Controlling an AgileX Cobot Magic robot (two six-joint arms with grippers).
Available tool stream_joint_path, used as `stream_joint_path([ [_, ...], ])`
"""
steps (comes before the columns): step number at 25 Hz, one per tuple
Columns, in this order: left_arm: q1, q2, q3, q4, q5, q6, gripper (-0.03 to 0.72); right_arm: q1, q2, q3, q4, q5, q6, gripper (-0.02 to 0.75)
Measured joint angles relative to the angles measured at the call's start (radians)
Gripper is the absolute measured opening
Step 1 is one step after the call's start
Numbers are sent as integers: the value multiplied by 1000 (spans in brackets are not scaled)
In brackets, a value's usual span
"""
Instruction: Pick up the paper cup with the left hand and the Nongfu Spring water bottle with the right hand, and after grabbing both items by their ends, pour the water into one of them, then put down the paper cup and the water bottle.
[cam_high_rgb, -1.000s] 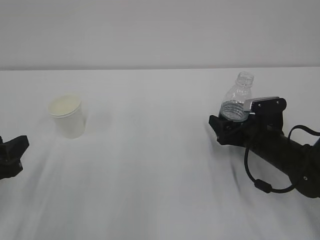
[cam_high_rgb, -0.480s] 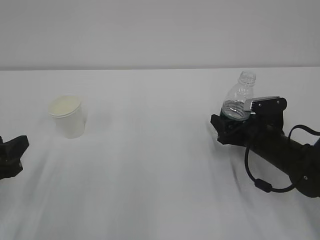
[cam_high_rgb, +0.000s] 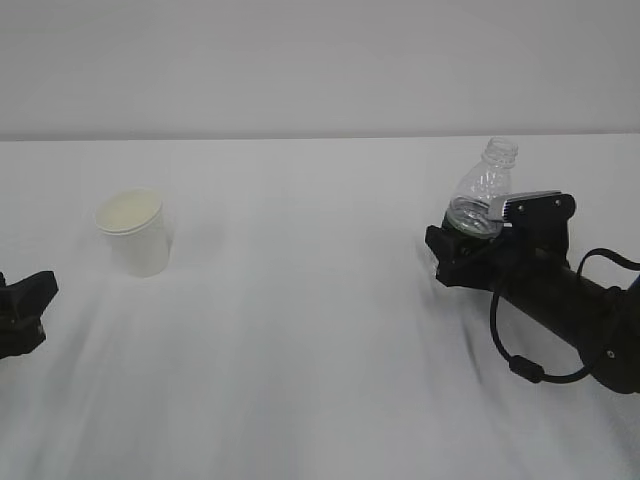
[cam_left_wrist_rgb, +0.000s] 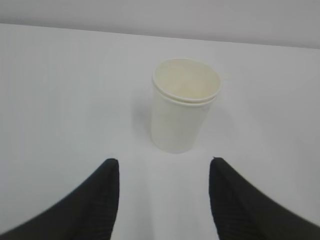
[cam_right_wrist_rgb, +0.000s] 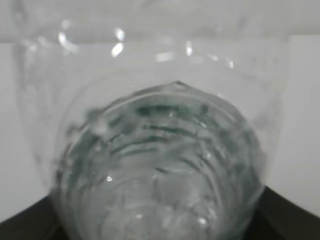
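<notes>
Closing on the Nongfu Spring water bottle (cam_high_rgb: 481, 196) is the step in hand, so bring your right claw (cam_high_rgb: 470, 245) in squarely around its lower body: the jaws sit either side of the base, but you cannot tell from these views whether they grip it firmly. The bottle leans a little to the right and has no cap, so squeeze gently and straighten it as you lift, or the water (cam_right_wrist_rgb: 160, 170) low inside may slosh out. Your left claw (cam_left_wrist_rgb: 162, 192) stands open and empty, aimed at the paper cup (cam_left_wrist_rgb: 184, 111), which sits upright on the worktop (cam_high_rgb: 300, 330) just ahead of the fingertips and well apart from the bottle; advance it so the fingers pass either side of the tapered wall and close softly, since thin paper would likely crush. The worktop is plain white and bare otherwise, backed by a pale blank wall (cam_high_rgb: 320, 60).
</notes>
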Motion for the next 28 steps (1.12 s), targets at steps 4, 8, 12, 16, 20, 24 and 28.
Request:
stream_joint_path([
  [4, 0, 0, 0, 0, 0, 0, 407, 0, 0, 0, 0, 0, -19, 482],
  [8, 0, 0, 0, 0, 0, 0, 407, 0, 0, 0, 0, 0, -36, 477],
  [12, 0, 0, 0, 0, 0, 1, 407, 0, 0, 0, 0, 0, -51, 471],
  [16, 0, 0, 0, 0, 0, 1, 407, 0, 0, 0, -2, 0, -57, 463],
  [20, 0, 0, 0, 0, 0, 1, 407, 0, -13, 0, -8, 21, -78, 438],
  [24, 0, 0, 0, 0, 0, 1, 407, 0, -30, 0, -23, 26, -88, 433],
  [28, 0, 0, 0, 0, 0, 1, 407, 0, -43, 13, -33, 26, -94, 432],
])
